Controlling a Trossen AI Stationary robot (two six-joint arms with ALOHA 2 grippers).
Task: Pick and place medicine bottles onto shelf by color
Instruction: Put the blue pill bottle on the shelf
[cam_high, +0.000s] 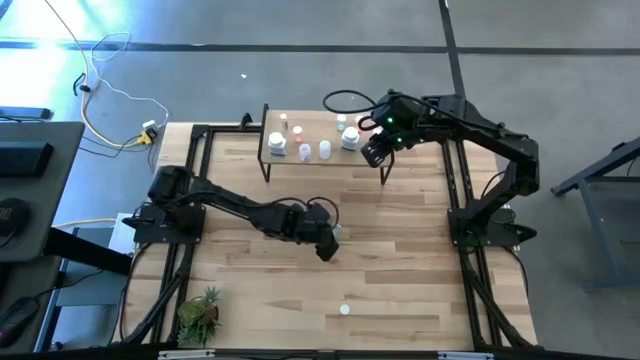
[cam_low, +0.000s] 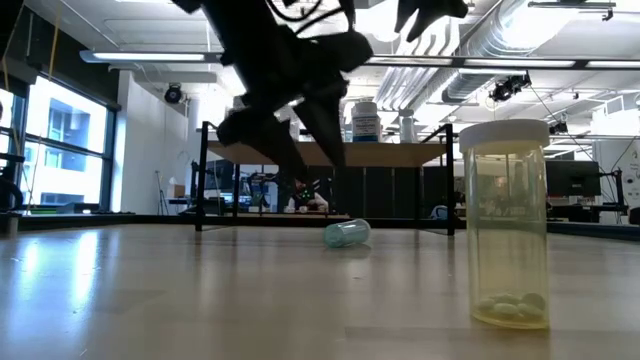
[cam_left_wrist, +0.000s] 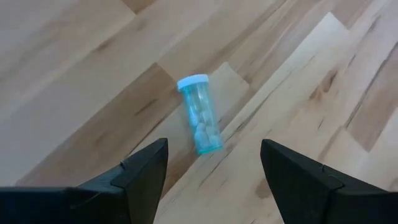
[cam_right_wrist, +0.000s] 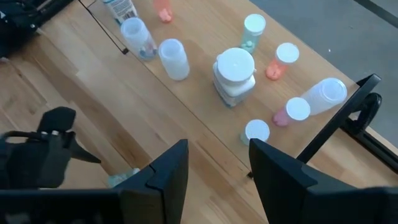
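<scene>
A clear teal medicine bottle (cam_left_wrist: 200, 116) with a white cap lies on its side on the wooden tabletop near the middle (cam_high: 337, 232). My left gripper (cam_left_wrist: 214, 171) hangs open just above it, slanting down, one finger to each side and short of it. The shelf (cam_high: 320, 128) stands at the table's far edge and carries several small bottles with white, pink and green tints (cam_right_wrist: 235, 74). My right gripper (cam_right_wrist: 217, 168) hovers open above the shelf's right end (cam_high: 378, 152) with nothing between its fingers.
A clear bottle with a white cap and pills in it (cam_low: 503, 225) stands upright near the table's front edge (cam_high: 344, 310). A small potted plant (cam_high: 200, 315) sits at the front left corner. The black frame (cam_high: 455, 190) runs along the table's sides.
</scene>
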